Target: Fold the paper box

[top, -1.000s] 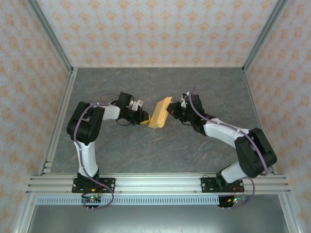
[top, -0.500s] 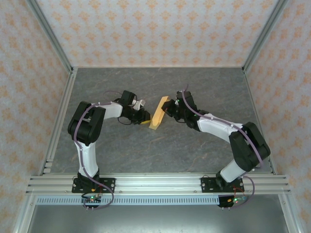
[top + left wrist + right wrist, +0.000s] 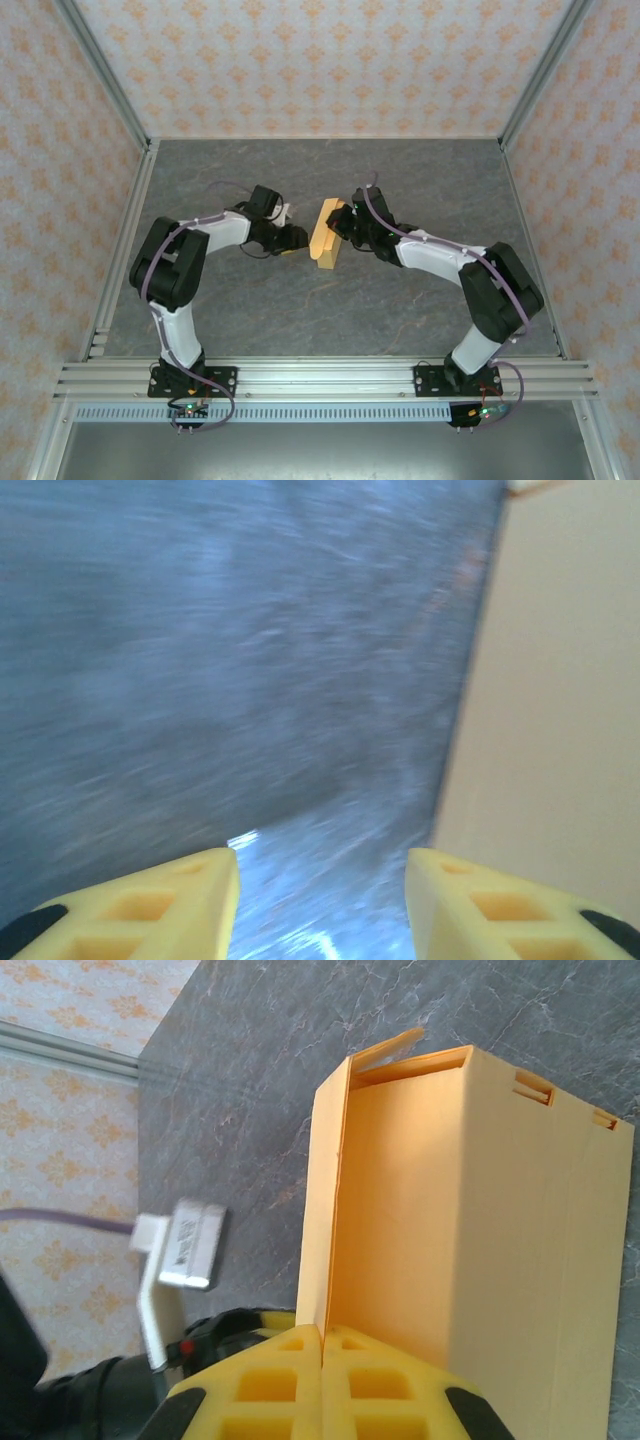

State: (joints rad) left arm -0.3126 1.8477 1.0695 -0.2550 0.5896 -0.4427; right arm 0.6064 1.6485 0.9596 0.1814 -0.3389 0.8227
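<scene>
The paper box [image 3: 326, 238] is light orange-tan card, partly folded, standing near the middle of the table between the two arms. My right gripper [image 3: 346, 228] is on its right side. In the right wrist view the right gripper [image 3: 323, 1332] is shut on a thin wall of the box [image 3: 480, 1210], whose open end with slots faces away. My left gripper [image 3: 295, 243] sits just left of the box. In the blurred left wrist view the left gripper [image 3: 322, 865] is open with bare table between the fingers, and the box [image 3: 560, 700] rises at the right.
The grey marbled table [image 3: 330, 320] is fenced by aluminium rails [image 3: 125, 240] and patterned walls. A small white-and-silver module [image 3: 185, 1245] on the left arm is to the left of the box, with a gap between them.
My left gripper has opened and let go of the box's left edge. The right gripper moved left with the box, which has turned and now stands more compact.
</scene>
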